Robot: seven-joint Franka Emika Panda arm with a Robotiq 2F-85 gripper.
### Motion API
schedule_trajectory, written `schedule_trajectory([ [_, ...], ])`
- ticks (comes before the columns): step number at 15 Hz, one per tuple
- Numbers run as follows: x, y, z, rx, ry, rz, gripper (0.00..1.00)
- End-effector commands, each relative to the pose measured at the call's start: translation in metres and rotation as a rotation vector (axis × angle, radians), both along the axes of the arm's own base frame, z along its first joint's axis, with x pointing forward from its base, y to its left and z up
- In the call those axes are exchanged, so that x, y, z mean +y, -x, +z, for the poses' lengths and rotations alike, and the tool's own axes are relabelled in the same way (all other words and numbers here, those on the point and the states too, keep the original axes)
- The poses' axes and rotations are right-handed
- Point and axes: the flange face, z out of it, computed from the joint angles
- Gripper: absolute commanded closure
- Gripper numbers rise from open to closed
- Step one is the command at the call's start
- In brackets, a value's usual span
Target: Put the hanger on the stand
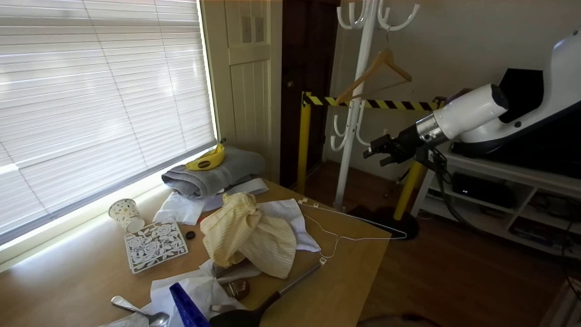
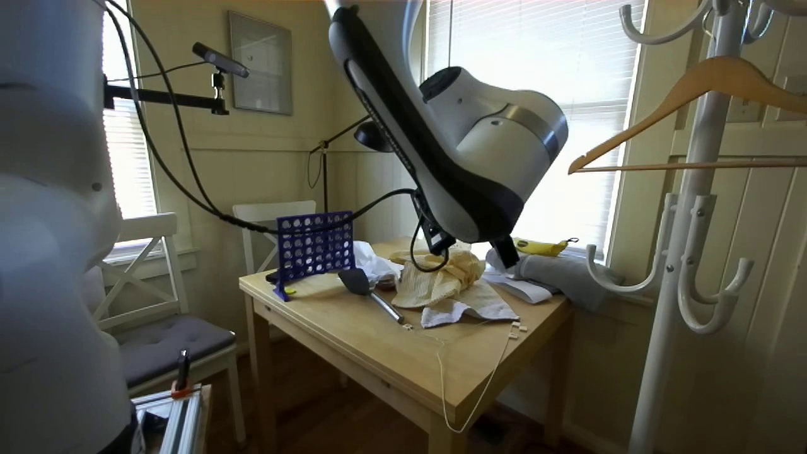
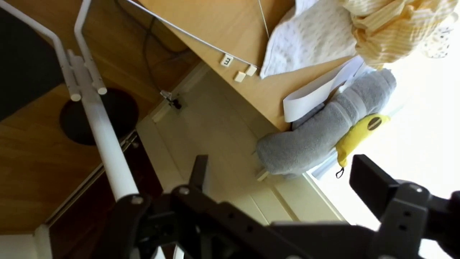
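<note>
Hanger (image 1: 386,56) suspended from upper hook (image 1: 399,27) of stand (image 1: 347,150) in both exterior views; claw (image 3: 280,158) gapes wide, nothing in grip, apart from hanger and stand. Hanging job looks complete; all that seems left: bringing claw well clear of stand.

1. And the worktop (image 1: 340,284) is bearing plenty!
2. Speckled cup (image 1: 125,213) is sitting beside white openwork trivet (image 1: 156,245).
3. Dark spatula (image 2: 359,284) is lying near blue rack (image 2: 317,255).
4. White cloth (image 3: 312,39) is peeking from under yellow-striped cloth (image 1: 247,229).
</note>
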Motion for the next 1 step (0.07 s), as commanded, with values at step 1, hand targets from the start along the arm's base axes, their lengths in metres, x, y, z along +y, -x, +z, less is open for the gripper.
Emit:
schedule_trajectory([
  [1,0.0007,-0.0011,0.0008,0.006,0.006,0.003,0.00],
])
